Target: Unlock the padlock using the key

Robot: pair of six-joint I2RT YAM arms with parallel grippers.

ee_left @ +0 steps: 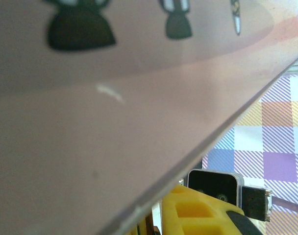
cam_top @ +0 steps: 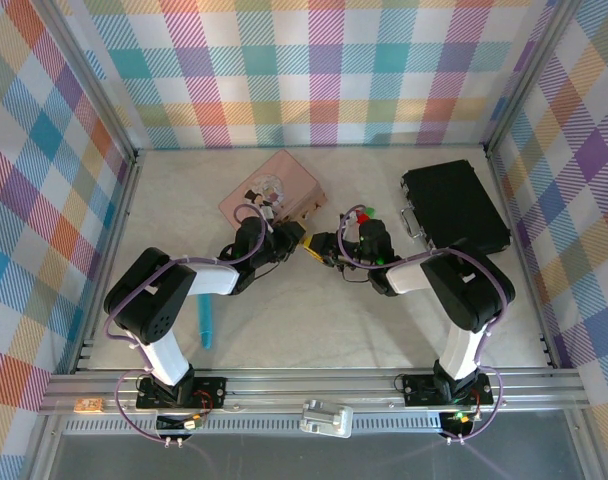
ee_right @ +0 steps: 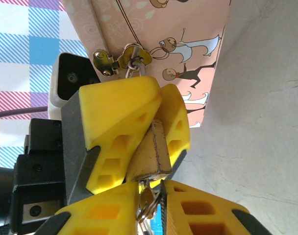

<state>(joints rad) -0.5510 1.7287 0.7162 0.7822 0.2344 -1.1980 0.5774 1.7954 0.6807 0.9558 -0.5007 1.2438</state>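
The brass padlock (ee_right: 149,152) hangs by its silver shackle (ee_right: 133,63) from the hasp of the pink tin (ee_right: 188,49). My left gripper (ee_right: 156,128) is shut on the padlock body, one yellow finger on each side. My right gripper (ee_right: 150,208) is closing on the grey key (ee_right: 150,198) and its ring, with the key set into the bottom of the padlock. From above, the left gripper (cam_top: 296,238) and the right gripper (cam_top: 328,246) meet tip to tip at the padlock (cam_top: 312,243), just in front of the tin (cam_top: 274,185).
A black case (cam_top: 454,205) lies at the back right. A red-and-green block (cam_top: 361,213) sits behind the right gripper. A light-blue stick (cam_top: 205,330) lies near the left arm. The tin's side (ee_left: 114,112) looms close in the left wrist view.
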